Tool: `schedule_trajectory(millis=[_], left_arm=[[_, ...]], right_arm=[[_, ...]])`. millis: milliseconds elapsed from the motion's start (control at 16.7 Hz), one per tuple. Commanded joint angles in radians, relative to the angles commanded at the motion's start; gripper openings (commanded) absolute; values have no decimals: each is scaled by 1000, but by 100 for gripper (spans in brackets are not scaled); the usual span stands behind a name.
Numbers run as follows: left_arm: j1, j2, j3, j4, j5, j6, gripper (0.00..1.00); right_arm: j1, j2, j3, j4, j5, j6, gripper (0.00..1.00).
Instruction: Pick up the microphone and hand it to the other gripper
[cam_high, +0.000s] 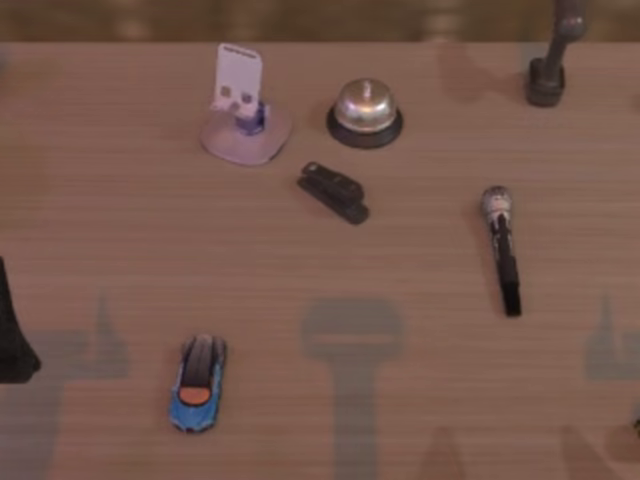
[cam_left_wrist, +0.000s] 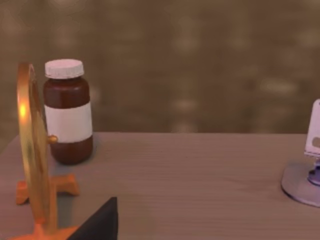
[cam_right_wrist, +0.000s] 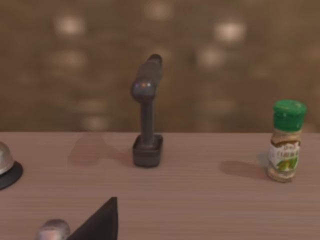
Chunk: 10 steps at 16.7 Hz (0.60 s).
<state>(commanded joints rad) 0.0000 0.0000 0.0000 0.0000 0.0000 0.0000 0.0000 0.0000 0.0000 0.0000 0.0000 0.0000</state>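
Observation:
The microphone (cam_high: 503, 255) lies flat on the wooden table right of centre, with its silver mesh head toward the far edge and its black handle toward the near edge. Nothing touches it. In the right wrist view its head (cam_right_wrist: 52, 231) peeks in beside a dark wedge of my right gripper (cam_right_wrist: 100, 225). That gripper sits low at the right edge (cam_high: 636, 425), well short of the microphone. My left gripper (cam_high: 12, 335) is parked at the table's left edge, and only a dark wedge of it (cam_left_wrist: 100, 225) shows in its wrist view.
A black stapler (cam_high: 333, 192), a silver bell (cam_high: 365, 112) and a phone stand (cam_high: 245, 125) sit toward the back. A blue toy car (cam_high: 198, 383) is at the front left. A dark upright tool (cam_high: 550, 70) stands back right. A brown bottle (cam_left_wrist: 68, 112) and a spice jar (cam_right_wrist: 285, 142) stand at the sides.

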Motion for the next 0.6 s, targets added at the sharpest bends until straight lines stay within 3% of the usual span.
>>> schedule_trajectory(millis=[300,600], left_arm=[[0,0,0,0,0,0,100],[0,0,0,0,0,0,100]], right_arm=[[18,62,61,-41,1,17,100],[87,377,339,-220,17,91,100]])
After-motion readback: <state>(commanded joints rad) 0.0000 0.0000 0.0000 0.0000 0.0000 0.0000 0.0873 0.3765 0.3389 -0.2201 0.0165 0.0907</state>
